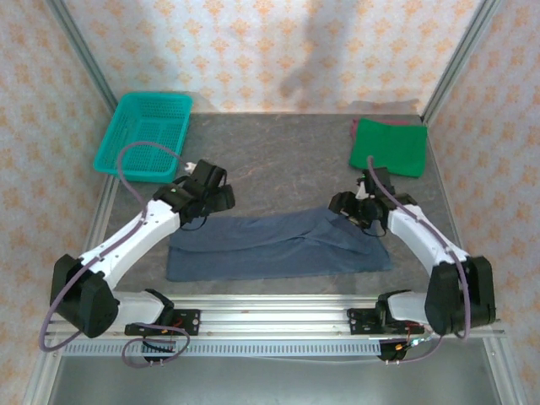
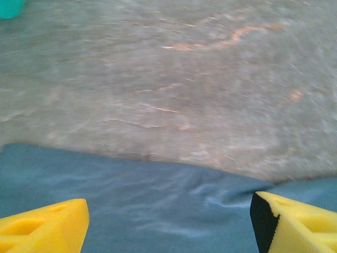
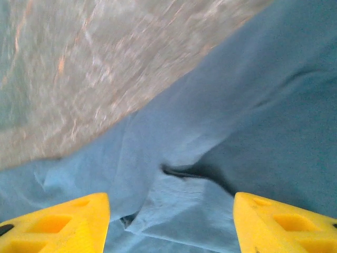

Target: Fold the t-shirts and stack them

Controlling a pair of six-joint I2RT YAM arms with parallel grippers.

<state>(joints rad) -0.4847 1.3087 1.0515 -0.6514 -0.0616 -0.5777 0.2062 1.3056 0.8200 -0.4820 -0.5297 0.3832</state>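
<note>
The dark slate-blue t-shirt (image 1: 278, 246) lies near the table's front as a long flat band, with a wrinkled fold toward its right end. My left gripper (image 1: 211, 207) hovers over its far left edge. In the left wrist view the left gripper (image 2: 168, 234) is open, its yellow fingers (image 2: 45, 226) wide apart above smooth blue cloth (image 2: 158, 200). My right gripper (image 1: 348, 211) is over the shirt's far right corner. In the right wrist view the right gripper (image 3: 171, 229) is open above a rumpled flap (image 3: 184, 203). The bright green t-shirt (image 1: 390, 146) lies folded at the back right.
A teal mesh basket (image 1: 143, 135) stands at the back left, and its corner (image 2: 10, 8) shows in the left wrist view. Bare grey table (image 1: 270, 160) stretches between basket and green shirt. Patterned walls and metal posts enclose the table on three sides.
</note>
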